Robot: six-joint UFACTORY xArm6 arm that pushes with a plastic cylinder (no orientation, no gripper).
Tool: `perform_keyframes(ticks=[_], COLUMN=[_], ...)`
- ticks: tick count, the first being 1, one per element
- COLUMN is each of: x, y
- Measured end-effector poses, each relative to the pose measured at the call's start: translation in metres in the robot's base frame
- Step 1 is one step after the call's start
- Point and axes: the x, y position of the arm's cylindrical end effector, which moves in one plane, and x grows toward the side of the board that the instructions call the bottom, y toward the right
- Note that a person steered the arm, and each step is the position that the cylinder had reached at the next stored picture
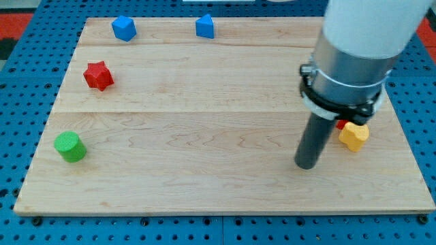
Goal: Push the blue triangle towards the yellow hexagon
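Wooden board (204, 122) on blue pegboard; task barely begun by the look: blue triangle (204, 26) sits at view's top edge, well apart from yellow heart (353, 135) at view's right, whole push left. No gripper, nothing held; my tip (306, 165) moves just left of the heart, far from the triangle. Count: 2 blue w/ blue block (123, 28) top left, 1 red star (99, 75), 1 green cylinder (70, 147), 1 yellow, plus red bit (340, 124) half hidden behind rod
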Motion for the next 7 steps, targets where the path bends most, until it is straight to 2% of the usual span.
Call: perform_keyframes(ticks=[1,3,4,5,6,7], x=[-0.018,-0.207,-0.267,-0.323,-0.351,-0.308], y=[-0.075,-0.109,-0.186,-0.181,-0.171,-0.060])
